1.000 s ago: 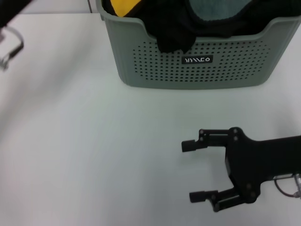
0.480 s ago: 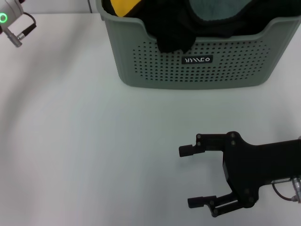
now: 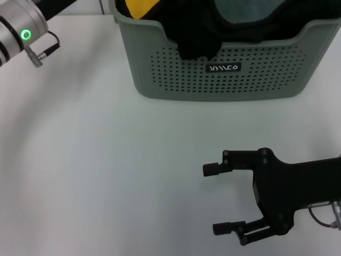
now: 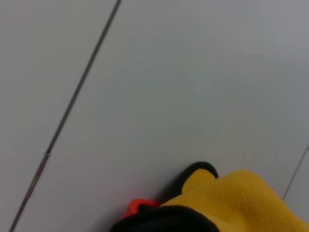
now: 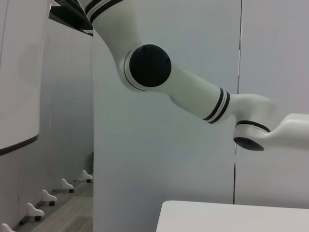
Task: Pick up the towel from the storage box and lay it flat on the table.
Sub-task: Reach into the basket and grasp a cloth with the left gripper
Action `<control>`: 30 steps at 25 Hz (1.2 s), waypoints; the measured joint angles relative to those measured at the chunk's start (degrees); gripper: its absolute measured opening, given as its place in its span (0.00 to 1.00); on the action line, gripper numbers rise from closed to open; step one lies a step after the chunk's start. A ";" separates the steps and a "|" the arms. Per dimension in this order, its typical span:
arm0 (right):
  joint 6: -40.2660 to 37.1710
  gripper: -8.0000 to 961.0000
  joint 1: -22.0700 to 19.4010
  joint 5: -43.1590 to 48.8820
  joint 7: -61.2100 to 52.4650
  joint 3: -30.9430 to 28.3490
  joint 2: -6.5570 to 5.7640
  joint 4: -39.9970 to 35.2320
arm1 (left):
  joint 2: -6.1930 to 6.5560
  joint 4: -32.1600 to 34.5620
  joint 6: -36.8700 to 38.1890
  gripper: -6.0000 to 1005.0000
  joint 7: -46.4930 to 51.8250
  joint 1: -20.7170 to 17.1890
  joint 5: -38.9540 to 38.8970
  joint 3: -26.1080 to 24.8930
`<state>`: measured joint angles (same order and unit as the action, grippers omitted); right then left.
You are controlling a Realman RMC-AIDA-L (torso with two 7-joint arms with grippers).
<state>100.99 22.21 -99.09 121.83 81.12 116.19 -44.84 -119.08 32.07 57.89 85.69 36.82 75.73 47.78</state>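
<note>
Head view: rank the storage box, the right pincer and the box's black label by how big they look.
1. storage box
2. right pincer, open above the table; it sits nearer the camera, so true size is unsure
3. black label

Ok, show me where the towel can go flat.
Widest bare table: in front of the box, left of the right gripper, below the left arm. The near right is crowded by that open gripper. The towel sits in the full box.
</note>
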 joint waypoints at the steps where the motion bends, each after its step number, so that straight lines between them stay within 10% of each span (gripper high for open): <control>1: 0.00 0.83 0.00 0.00 0.00 0.00 0.00 0.00 | 0.00 0.00 0.00 0.78 0.00 0.00 0.00 0.00; 17: 0.06 0.83 -0.22 -0.69 0.88 0.00 0.00 1.64 | -0.66 -1.06 2.07 0.66 -3.31 1.47 -2.88 0.21; 30: 0.18 0.83 -0.36 -1.35 1.40 0.00 -0.09 1.97 | -0.71 -2.63 1.88 0.13 -3.59 2.11 -4.69 -0.03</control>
<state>101.17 21.85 -100.44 123.22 81.12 116.10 -42.87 -119.79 29.44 59.77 82.09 38.93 71.04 47.75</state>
